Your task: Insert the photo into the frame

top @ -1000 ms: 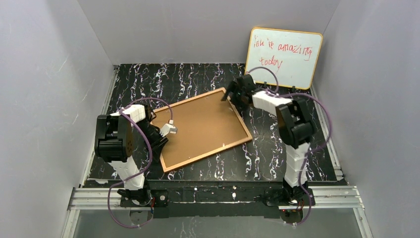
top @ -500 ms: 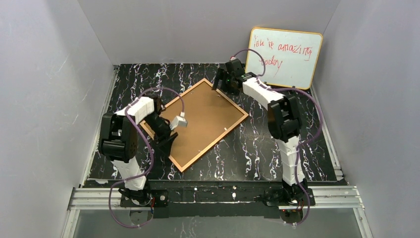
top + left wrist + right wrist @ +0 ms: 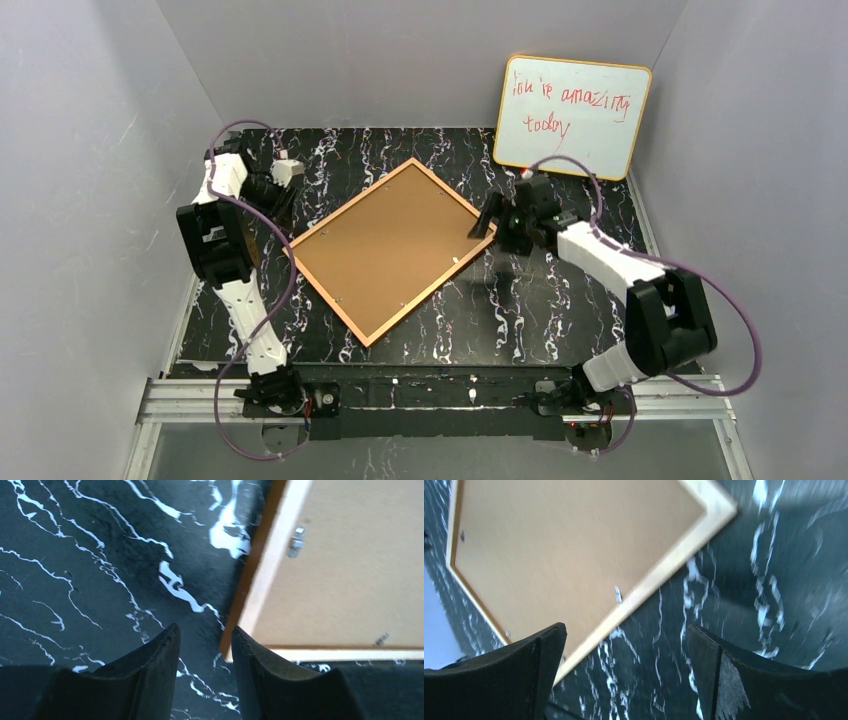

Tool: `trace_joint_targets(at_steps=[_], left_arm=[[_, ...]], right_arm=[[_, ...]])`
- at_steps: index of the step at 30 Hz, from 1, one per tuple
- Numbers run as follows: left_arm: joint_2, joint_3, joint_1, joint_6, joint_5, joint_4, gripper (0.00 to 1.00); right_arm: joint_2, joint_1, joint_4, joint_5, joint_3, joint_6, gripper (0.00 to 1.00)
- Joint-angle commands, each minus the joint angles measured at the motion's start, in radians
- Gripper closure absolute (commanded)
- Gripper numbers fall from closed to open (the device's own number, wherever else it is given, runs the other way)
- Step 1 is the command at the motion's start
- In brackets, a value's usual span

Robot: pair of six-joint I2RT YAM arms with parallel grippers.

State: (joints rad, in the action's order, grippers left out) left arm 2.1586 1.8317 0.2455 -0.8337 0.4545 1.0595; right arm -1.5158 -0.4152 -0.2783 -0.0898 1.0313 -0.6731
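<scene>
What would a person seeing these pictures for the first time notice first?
Most likely the frame, lying back side up and turned like a diamond in the middle of the black marbled table. Next comes the whiteboard with red handwriting, leaning against the wall at the far right corner. The left gripper and the right gripper flank the frame, both open and holding nothing.

The frame [image 3: 385,248] face-down, its front hidden.

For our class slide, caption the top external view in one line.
The frame lies back-up on the marbled table, left gripper and right gripper beside it.
</scene>
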Motion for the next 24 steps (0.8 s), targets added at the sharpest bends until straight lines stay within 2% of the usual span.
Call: trace_joint_targets(at_steps=[1, 5, 10, 18, 24], left_arm=[[0.016, -0.02, -0.024, 0.127, -0.047, -0.098, 0.61], [0.013, -0.096, -0.027, 0.127, -0.045, -0.123, 0.67], [-0.014, -0.222, -0.032, 0.062, -0.036, -0.113, 0.76], [-0.148, -0.454, -0.067, -0.034, 0.013, -0.075, 0.77], [-0.291, -0.632, -0.15, -0.059, 0.058, -0.059, 0.74]], right_arm=[[0.126, -0.008, 0.097, -0.129, -0.175, -0.122, 0.01], [0.166, -0.01, 0.169, -0.2, -0.306, -0.191, 0.01], [0.153, -0.009, 0.339, -0.269, -0.406, -0.289, 0.01], [0.01, -0.004, 0.325, -0.214, -0.318, -0.243, 0.01], [-0.084, 0.042, 0.267, -0.202, -0.193, -0.179, 0.01]])
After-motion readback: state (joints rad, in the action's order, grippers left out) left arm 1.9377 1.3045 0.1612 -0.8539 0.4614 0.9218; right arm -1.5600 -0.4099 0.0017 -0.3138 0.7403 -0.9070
